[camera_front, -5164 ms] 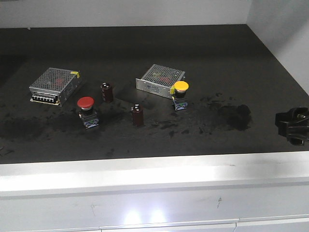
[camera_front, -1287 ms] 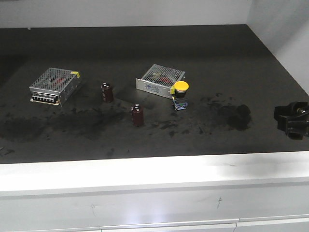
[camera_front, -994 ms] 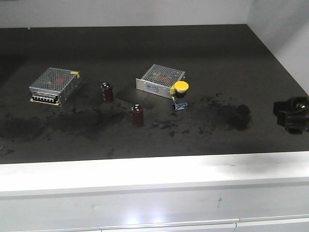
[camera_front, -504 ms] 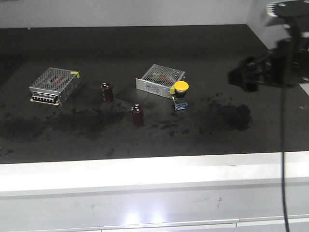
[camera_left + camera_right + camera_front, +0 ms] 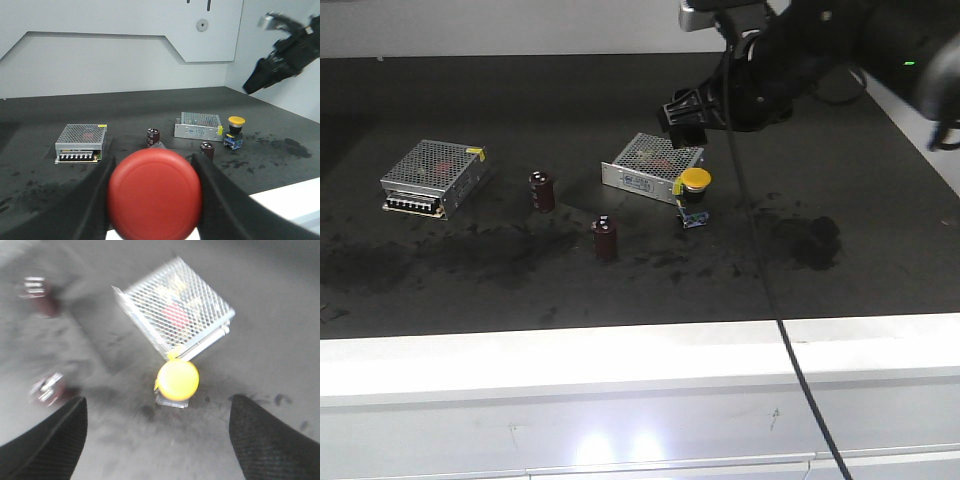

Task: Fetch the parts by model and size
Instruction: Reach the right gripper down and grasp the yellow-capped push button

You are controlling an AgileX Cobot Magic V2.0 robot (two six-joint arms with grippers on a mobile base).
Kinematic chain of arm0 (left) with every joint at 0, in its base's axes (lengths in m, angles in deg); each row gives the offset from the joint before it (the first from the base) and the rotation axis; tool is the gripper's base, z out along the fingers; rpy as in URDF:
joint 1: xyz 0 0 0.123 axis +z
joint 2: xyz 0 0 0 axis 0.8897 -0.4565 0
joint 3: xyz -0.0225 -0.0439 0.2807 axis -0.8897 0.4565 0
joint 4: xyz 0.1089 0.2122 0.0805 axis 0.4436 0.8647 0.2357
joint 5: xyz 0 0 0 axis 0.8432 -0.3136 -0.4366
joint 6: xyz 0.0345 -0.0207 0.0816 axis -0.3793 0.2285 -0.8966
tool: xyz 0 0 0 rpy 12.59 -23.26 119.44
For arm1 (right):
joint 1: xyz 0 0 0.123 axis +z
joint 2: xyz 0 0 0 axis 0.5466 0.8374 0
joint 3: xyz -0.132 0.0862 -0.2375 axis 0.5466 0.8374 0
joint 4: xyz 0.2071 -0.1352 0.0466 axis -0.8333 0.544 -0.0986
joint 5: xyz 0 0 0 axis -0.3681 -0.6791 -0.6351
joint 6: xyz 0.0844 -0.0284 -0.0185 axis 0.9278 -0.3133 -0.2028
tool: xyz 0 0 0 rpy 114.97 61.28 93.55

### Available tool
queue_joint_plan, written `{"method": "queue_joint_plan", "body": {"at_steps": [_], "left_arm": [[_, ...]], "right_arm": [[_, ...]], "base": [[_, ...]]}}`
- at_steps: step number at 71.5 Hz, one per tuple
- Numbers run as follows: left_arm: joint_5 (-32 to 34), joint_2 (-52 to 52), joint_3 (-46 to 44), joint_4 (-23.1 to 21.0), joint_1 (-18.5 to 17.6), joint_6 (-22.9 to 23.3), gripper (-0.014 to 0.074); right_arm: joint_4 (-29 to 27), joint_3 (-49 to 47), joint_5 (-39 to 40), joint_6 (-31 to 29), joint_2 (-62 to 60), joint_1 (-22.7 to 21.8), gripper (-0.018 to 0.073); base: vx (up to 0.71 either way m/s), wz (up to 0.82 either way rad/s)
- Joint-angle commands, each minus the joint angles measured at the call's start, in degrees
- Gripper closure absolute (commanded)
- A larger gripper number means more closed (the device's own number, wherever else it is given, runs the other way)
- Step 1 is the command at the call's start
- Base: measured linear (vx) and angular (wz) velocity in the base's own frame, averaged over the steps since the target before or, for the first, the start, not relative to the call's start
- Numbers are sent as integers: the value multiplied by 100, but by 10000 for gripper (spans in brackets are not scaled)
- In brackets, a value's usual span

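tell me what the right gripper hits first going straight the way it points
Likely the yellow-capped push button, centred between the open fingers of the right gripper in its wrist view; the silver box lies beyond. Depth is unclear.

The left gripper [image 5: 155, 197] holds a red button [image 5: 155, 192], with its two dark fingers [image 5: 92, 205] pressed against either side. The right arm [image 5: 820, 50] reaches in from the frame's 2 o'clock above the desk [image 5: 620, 290], and a cable [image 5: 800, 370] hangs from it toward 5 o'clock. The right gripper [image 5: 157, 440] points downward, its fingers [image 5: 55, 440] spread wide apart.
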Motion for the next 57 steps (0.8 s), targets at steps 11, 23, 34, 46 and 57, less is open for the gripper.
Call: {"method": "queue_joint_plan", "body": {"at_steps": [11, 23, 34, 46, 57], "left_arm": [[438, -120, -131, 11, -31, 45, 603], [438, -120, -131, 11, -31, 45, 603], [438, -120, -131, 11, -31, 45, 603], [438, -120, -131, 11, -31, 45, 603], [438, -120, -131, 11, -31, 45, 603]], "right_arm": [[162, -849, -82, 286, 583, -79, 2], [202, -855, -63, 437, 939, -79, 2], [202, -855, -7, 490, 1125, -79, 4], [222, -849, 82, 694, 1195, -79, 58], [229, -849, 102, 719, 1196, -79, 244]], "base": [[0, 0], [0, 0], [0, 0], [0, 0], [0, 0]]}}
